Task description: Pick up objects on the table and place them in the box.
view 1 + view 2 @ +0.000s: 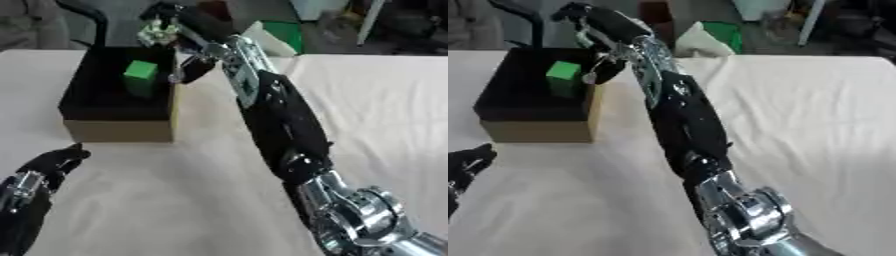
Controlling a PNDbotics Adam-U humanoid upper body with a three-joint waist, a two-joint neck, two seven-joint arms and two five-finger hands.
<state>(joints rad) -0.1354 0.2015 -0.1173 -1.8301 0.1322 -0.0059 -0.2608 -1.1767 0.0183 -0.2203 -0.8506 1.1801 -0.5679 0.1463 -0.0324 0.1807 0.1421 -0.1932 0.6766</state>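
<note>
A cardboard box [121, 129] with a dark inside stands at the left of the white table. A green block [140, 75] stands inside it. My right arm stretches from the lower right across the table, and my right hand [188, 22] hovers over the box's far right corner. At its fingers shows something small, pale and silvery-green, which I cannot make out further, nor whether the hand holds it. My left hand [54, 162] hovers near the lower left edge, in front of the box, fingers relaxed and holding nothing.
A white cloth [376, 110] covers the table to the right of my arm. Beyond the far edge are a green and white item [278, 36] and a dark chair back [92, 20].
</note>
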